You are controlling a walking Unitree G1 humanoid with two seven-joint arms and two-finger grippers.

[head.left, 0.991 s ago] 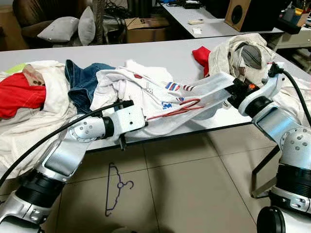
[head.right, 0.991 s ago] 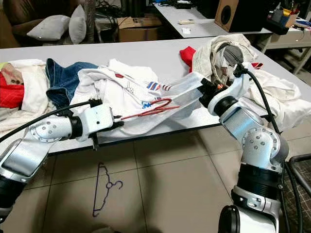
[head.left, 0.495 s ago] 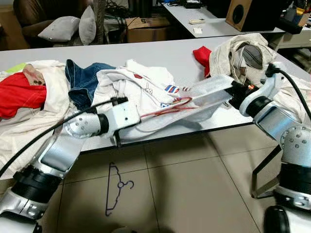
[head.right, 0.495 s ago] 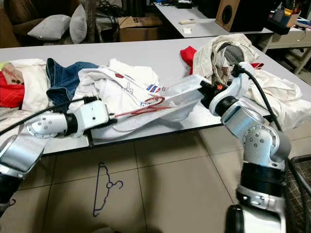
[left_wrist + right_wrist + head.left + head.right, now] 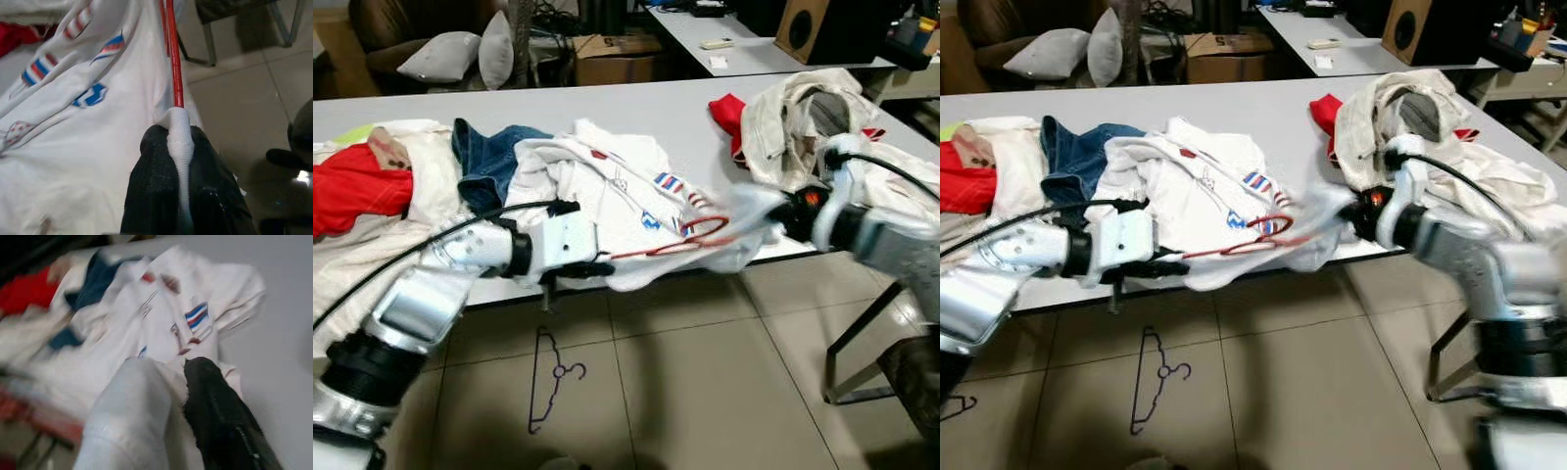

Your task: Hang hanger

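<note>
A white shirt [image 5: 617,181] with red and blue patches lies on the grey table [image 5: 636,108], its front hem hanging over the front edge. A thin red hanger [image 5: 677,239] sits inside it, hook showing near the hem. My left gripper [image 5: 600,266] is just off the table's front edge, shut on one end of the hanger [image 5: 172,63] through a fold of the shirt [image 5: 73,147]. My right gripper [image 5: 781,210], blurred, is shut on the shirt's right side; the right wrist view has cloth [image 5: 146,333] bunched against a black finger [image 5: 215,406].
A purple wire hanger [image 5: 548,387] lies on the tile floor below the table. Red cloth [image 5: 352,186], cream garments and jeans [image 5: 489,162] are piled at the left, a beige garment heap [image 5: 803,113] at the right. A metal chair frame [image 5: 857,367] stands at floor right.
The shirt and hanger have been dragged toward the table's front edge, now drooping over it. My right gripper moved left and forward fast, blurred; my left gripper shifted slightly.
</note>
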